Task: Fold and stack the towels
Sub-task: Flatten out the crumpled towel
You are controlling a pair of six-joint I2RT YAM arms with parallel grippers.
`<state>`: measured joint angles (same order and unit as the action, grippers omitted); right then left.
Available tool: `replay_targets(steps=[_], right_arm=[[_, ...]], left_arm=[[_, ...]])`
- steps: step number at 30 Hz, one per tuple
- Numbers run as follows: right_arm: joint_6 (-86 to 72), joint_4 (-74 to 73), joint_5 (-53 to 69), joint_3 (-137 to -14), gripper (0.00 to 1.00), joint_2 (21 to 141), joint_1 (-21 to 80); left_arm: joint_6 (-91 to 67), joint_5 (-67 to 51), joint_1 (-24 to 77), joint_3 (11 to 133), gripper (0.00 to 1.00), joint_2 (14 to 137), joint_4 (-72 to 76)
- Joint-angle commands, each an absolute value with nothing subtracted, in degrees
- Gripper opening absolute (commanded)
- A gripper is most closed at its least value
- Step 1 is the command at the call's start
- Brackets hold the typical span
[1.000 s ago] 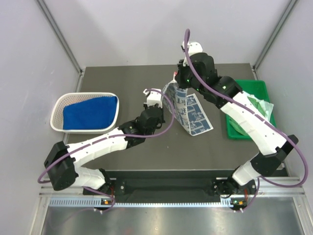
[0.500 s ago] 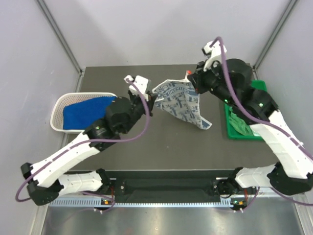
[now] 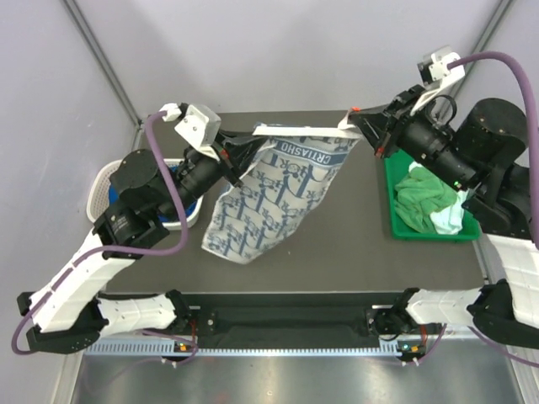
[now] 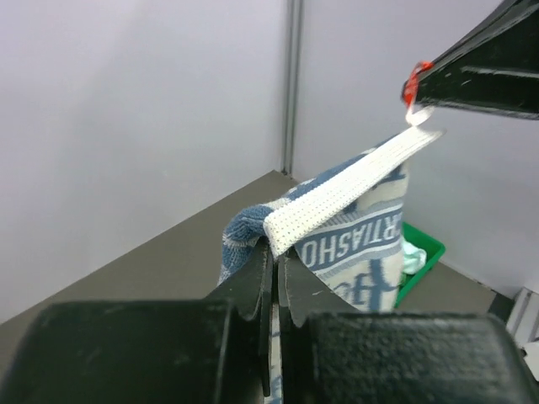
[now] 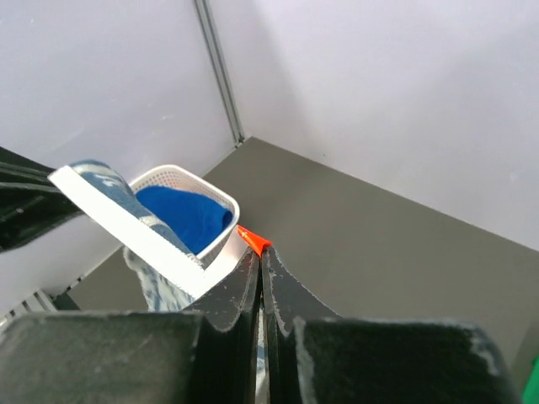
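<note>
Dark grey tabletop (image 3: 337,261), the rigid green plastic tray (image 3: 392,202) at its right edge.

White towel with blue-grey print (image 3: 269,189) is left of the green tray, lifted off the tabletop and stretched by its top hem between both arms. The hem is taut and the rest hangs down in loose folds. Cannot tell if the lowest corner touches the tabletop. Lettering shows along the band under the hem.

White mesh plastic basket (image 3: 105,181) sits well left of the tray, at the opposite edge, partly hidden by the left arm. Royal blue towel (image 5: 185,215) lies inside it.

Bright green towel (image 3: 421,198), crumpled, inside the tray. Pale mint cloth (image 3: 446,220) is bunched against it at the tray's near right corner.

Left pincer (image 3: 238,151) is clamped on the hem corner farther from the tray; the wrist view shows the fingers pressed together on the white ribbed edge (image 4: 274,252).

Right pincer (image 3: 358,124) is closed on the hem corner nearest the tray, just above the tray's far left corner, fingers tight together (image 5: 258,252).
</note>
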<state>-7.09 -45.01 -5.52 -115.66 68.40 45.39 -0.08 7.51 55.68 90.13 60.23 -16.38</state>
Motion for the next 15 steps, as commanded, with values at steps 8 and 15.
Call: replay_targets(steps=[8, 15], right_arm=[[-6.8, -40.9, -1.2, -115.0, 0.0, 85.0, 35.2], [-5.9, -30.2, 2.6, -116.6, 0.0, 105.3, 24.9]], left_arm=[[-8.1, 12.8, 42.5, 86.1, 0.0, 69.7, -15.7], [-13.1, 3.6, 27.5, 85.4, 0.0, 90.4, -5.1]])
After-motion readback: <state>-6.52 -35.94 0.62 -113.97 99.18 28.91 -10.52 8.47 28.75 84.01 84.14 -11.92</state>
